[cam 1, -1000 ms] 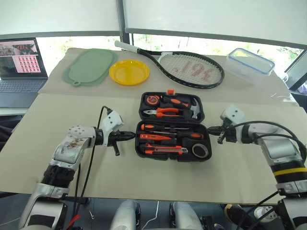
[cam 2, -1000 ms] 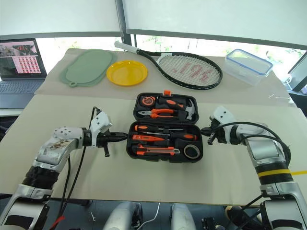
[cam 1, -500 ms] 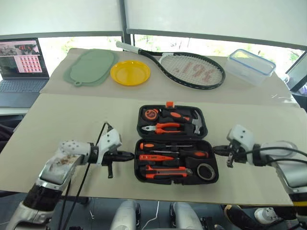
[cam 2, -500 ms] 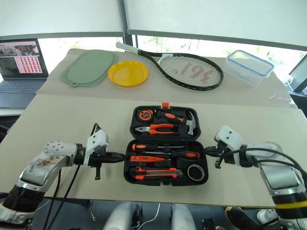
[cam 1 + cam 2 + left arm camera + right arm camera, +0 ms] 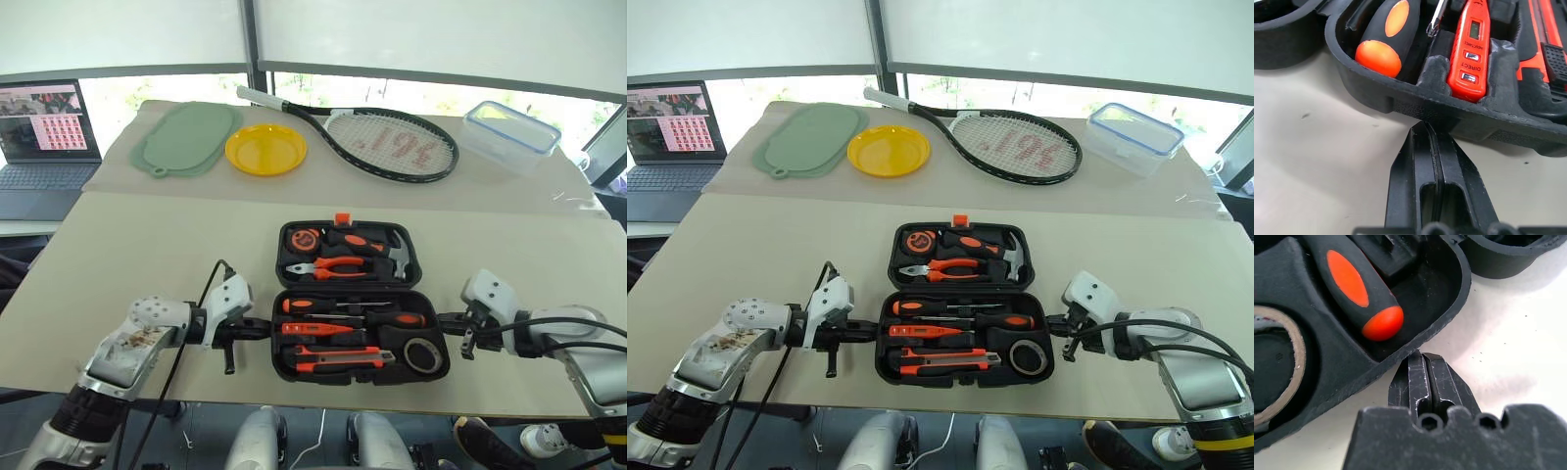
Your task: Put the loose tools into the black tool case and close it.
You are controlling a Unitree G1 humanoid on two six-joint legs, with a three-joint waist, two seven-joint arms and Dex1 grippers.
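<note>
The black tool case (image 5: 358, 380) lies open near the table's front edge. Its near half holds two black-and-orange screwdrivers (image 5: 392, 318), a slim orange voltage tester (image 5: 309, 329), the utility knife (image 5: 343, 360) and a dark tape roll (image 5: 421, 354). Pliers, a hammer and a tape measure sit in the far half (image 5: 348, 253). My left gripper (image 5: 263, 333) is shut, its tips against the case's left wall (image 5: 1400, 105). At the right rim (image 5: 1449, 303) my right gripper (image 5: 446, 318) is shut too, tips against the wall. Neither holds anything.
Along the back of the table lie a green mat (image 5: 186, 137), a yellow plate (image 5: 265, 149), a racket (image 5: 392, 142) and a clear blue-rimmed box (image 5: 509, 132). A laptop (image 5: 44, 137) stands off to the far left. The table's front edge runs just below the case.
Both arms have drawn back toward me, and the open case between them has slid nearer to the table's front edge. Both grippers stayed shut.
</note>
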